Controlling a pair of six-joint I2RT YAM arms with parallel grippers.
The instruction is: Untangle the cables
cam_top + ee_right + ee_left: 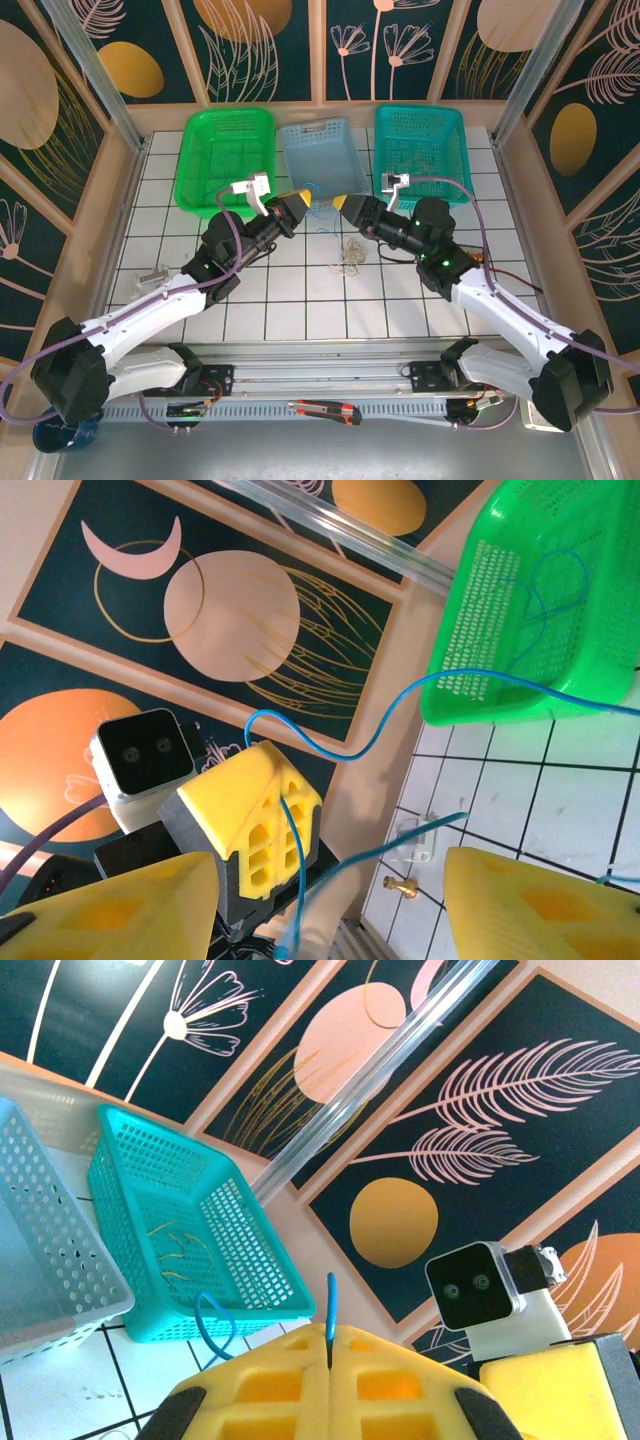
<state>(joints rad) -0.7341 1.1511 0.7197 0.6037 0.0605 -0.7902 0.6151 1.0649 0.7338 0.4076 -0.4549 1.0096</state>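
Note:
A small whitish and yellowish tangle of cables [350, 258] lies on the white tiled table in front of the right arm. A thin blue cable [330, 1310] sticks up from between the closed yellow pads of my left gripper [330, 1338], which is shut on it. That blue cable [400, 835] curves away toward the green basket [540, 610] and passes loosely through the wide gap of my right gripper [330, 910]. The right gripper is open and its pads do not touch the cable. Both grippers hover tip to tip, left gripper [303, 197] and right gripper [342, 204], near the blue-grey basket [322, 155].
Three baskets line the far edge: green [225, 160], blue-grey, and teal [420, 150], the teal one [180, 1230] holding yellowish wire pieces [175, 1250]. A small clear part with a brass pin [150, 273] lies at the left. A red-and-black tool [322, 410] rests on the near rail.

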